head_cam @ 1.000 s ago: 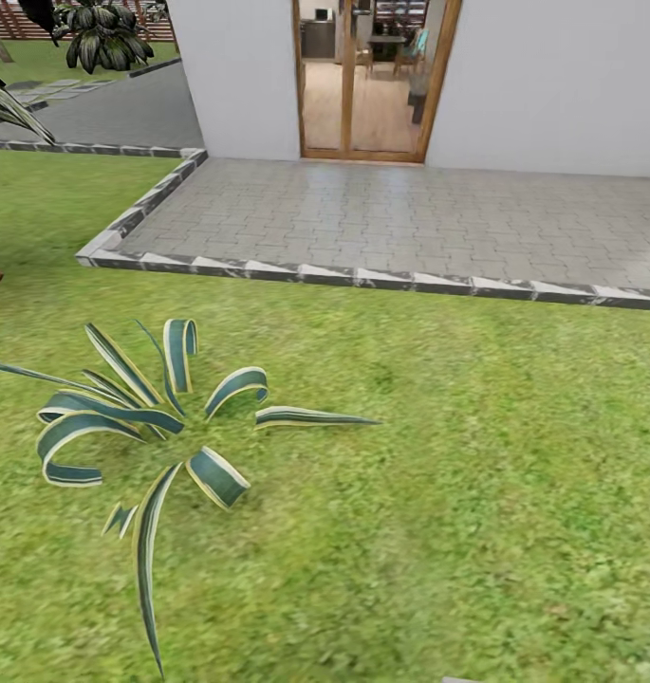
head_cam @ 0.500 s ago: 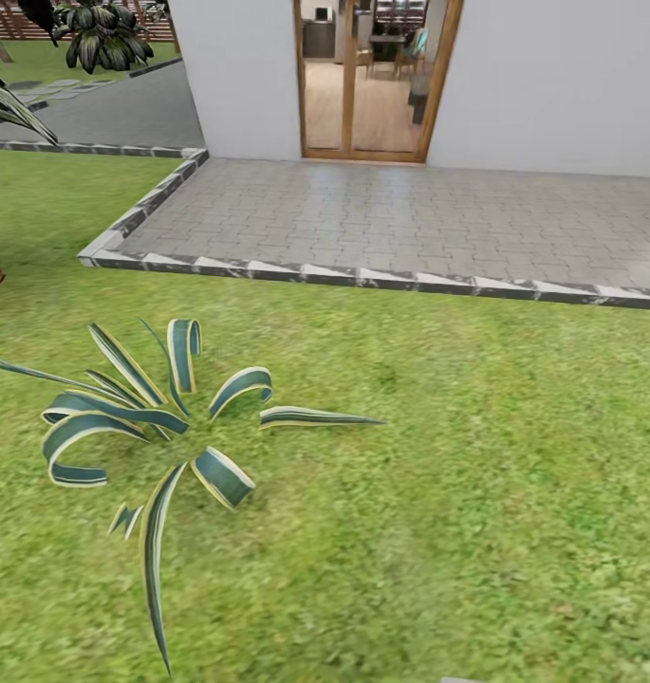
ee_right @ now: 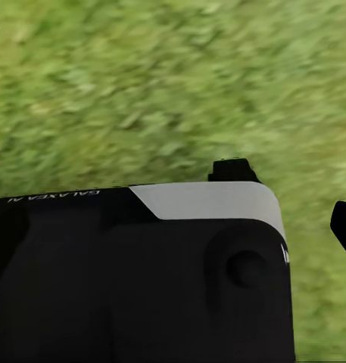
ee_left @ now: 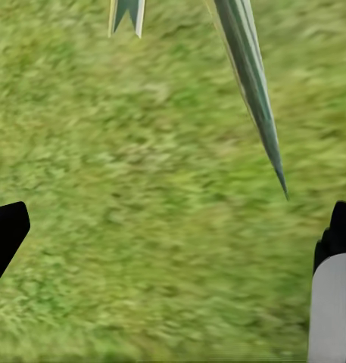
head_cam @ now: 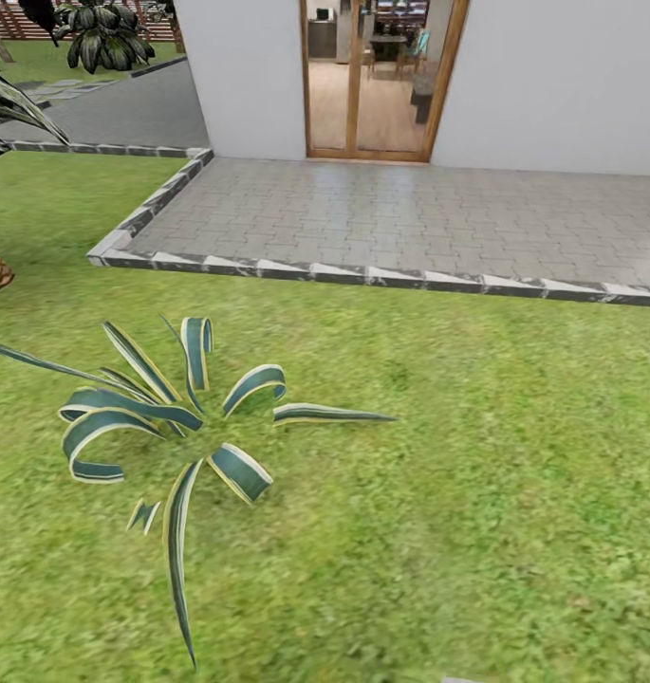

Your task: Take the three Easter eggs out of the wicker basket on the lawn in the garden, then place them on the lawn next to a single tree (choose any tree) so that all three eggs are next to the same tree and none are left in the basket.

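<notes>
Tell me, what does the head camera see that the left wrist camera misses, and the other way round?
The head view takes in the wider garden: the grey paved patio, the white house wall, the wood-framed glass door, and the whole striped spiky plant spread on the grass. The left wrist view is a close look down at the ground, with the left gripper held open, its dark fingers at opposite edges of the picture. Both show the lawn and leaves of that striped plant; one long pointed leaf runs across the wrist picture.
</notes>
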Controlling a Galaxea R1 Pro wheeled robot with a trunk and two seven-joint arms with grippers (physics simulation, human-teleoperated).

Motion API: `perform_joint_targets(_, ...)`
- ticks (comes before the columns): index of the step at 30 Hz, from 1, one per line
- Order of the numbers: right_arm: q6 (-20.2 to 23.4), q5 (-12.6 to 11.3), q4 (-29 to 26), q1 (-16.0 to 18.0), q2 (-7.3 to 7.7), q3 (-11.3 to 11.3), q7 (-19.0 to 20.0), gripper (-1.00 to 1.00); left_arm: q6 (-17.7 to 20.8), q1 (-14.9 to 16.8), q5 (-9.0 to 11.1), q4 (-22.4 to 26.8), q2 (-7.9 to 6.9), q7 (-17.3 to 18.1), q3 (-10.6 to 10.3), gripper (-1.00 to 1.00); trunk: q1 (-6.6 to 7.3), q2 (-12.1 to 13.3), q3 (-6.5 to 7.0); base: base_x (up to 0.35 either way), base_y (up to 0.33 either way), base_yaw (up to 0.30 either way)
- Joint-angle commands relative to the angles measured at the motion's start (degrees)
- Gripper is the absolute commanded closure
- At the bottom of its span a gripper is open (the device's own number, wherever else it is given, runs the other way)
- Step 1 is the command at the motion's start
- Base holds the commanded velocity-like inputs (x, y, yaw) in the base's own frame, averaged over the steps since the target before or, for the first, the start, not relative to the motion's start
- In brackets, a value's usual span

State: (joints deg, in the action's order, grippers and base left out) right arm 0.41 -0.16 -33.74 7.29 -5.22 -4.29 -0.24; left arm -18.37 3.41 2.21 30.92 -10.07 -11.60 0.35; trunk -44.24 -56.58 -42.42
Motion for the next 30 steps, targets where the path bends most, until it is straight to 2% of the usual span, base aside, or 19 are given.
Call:
perform_joint_targets(1,0.04,-0.02,-0.06,0.0,-0.06,-0.19,-0.02,-1.0,-0.19,0.02,0.23,-0.02,-0.02,-0.1,-0.1,-1.0,0.01,-0.03,-0.04,-0.093,0.06,0.0)
perform_joint_targets(19,0.03,-0.02,-0.06,0.0,-0.06,-0.19,0.02,-1.0,-0.18,0.02,0.22,-0.13,-0.01,-0.18,-0.09,-1.0,0.01,-0.03,-0.04,-0.107,0.066,0.0)
perform_joint_targets(30,0.12,-0.02,-0.09,0.0,-0.06,-0.19,0.06,-1.0,-0.1,0.02,0.31,-0.11,-0.04,-0.09,-0.01,-1.0,0.01,-0.03,-0.04,-0.028,0.046,0.0)
